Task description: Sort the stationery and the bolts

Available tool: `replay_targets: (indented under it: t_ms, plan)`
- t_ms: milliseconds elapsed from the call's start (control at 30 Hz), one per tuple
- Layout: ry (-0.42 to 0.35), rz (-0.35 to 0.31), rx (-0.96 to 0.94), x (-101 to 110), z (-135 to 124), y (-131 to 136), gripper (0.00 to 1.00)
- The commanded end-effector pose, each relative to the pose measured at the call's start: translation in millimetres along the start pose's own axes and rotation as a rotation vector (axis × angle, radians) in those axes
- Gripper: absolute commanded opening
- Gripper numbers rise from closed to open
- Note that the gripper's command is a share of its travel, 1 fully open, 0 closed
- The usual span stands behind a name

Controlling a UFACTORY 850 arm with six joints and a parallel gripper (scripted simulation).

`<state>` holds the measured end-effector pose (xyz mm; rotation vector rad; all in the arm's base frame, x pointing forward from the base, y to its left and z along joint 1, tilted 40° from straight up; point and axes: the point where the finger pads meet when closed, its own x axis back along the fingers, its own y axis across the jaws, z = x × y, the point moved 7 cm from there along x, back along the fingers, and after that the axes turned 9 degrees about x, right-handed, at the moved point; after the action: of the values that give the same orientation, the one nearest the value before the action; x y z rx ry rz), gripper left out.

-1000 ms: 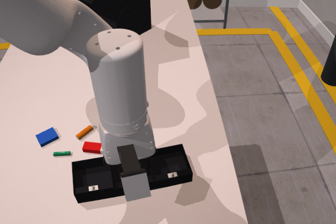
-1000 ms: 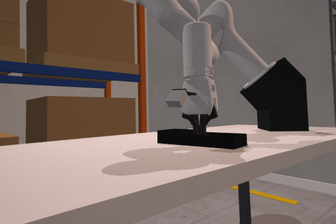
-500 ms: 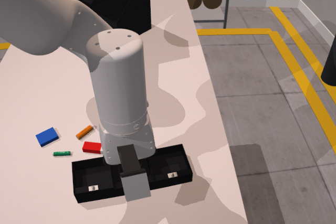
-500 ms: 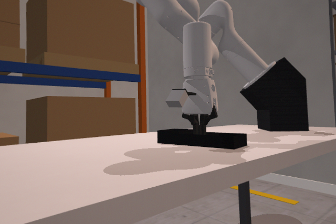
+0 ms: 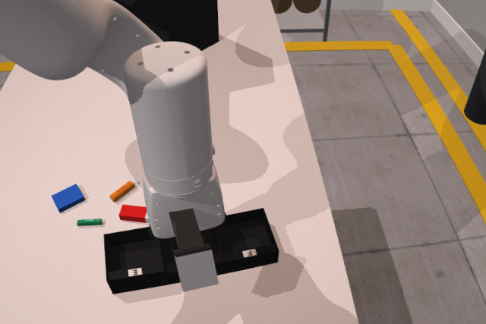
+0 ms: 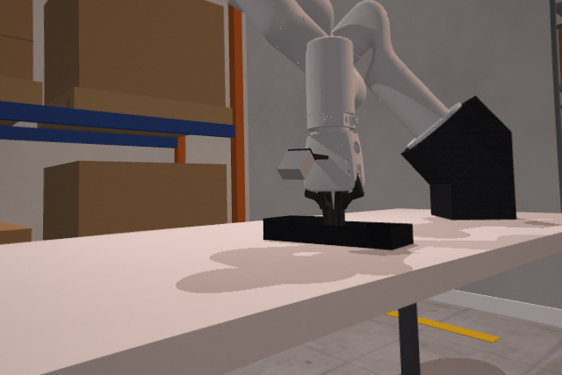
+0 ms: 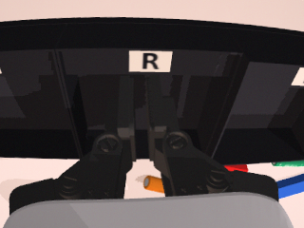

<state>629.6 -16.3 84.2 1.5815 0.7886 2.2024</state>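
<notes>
The black three-compartment tray (image 5: 145,285) (image 6: 377,234) (image 7: 142,35) stood on the pale tabletop (image 5: 98,128) (image 6: 136,307) (image 7: 142,7), and the pincer (image 6: 333,221) (image 7: 140,93) pointed downward over its middle compartment, the bin marked R (image 7: 102,62), its fingertips reaching below the rim. Its fingers stood close together, with a narrow gap between them; whether anything thin was caught there could not be told from the dark view. In the top view, the arm (image 5: 175,132) (image 6: 328,80) hid much of that compartment, while the end compartment on the left, the bin that appeared to be marked E (image 5: 141,259), lay in sight. Outside the tray, a red block (image 5: 132,212) (image 7: 237,168) with a white end lay near its long wall. A green cylinder (image 5: 89,221) (image 7: 288,163), an orange cylinder (image 5: 122,190) (image 7: 154,183) and a blue block (image 5: 68,197) (image 7: 291,186) also rested on the tabletop, apart from one another. No nut or bolt could be made out in the shadowed bins.
</notes>
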Motion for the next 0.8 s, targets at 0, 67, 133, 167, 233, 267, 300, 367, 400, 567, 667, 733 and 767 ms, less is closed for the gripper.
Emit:
replay_targets:
  t_ms: [0, 67, 133, 167, 233, 267, 300, 367, 400, 567, 667, 733, 767]
  plan:
    - [0.001, 0.000, 0.000, 0.6, 0.7, 0.0, 0.07]
    - [0.001, 0.000, 0.000, 1.8, 0.6, 0.0, 0.07]
    - [0.001, 0.000, 0.000, 4.5, 0.6, 0.0, 0.07]
    - [0.001, 0.000, 0.000, 5.8, 0.6, 0.0, 0.07]
    - [0.001, 0.000, 0.000, 8.5, 0.6, 0.0, 0.07]
    - [0.001, 0.000, 0.000, 9.8, 0.6, 0.0, 0.07]
    - [0.001, 0.000, 0.000, 11.2, 0.6, 0.0, 0.07]
    - [0.001, 0.000, 0.000, 13.8, 0.6, 0.0, 0.07]
    - [0.001, 0.000, 0.000, 13.8, 0.6, 0.0, 0.07]
    - [0.001, 0.000, 0.000, 19.2, 0.6, 0.0, 0.07]
    - [0.001, 0.000, 0.000, 23.2, 0.6, 0.0, 0.07]
    - [0.001, 0.000, 0.000, 25.8, 0.6, 0.0, 0.07]
    - [0.001, 0.000, 0.000, 27.2, 0.6, 0.0, 0.07]
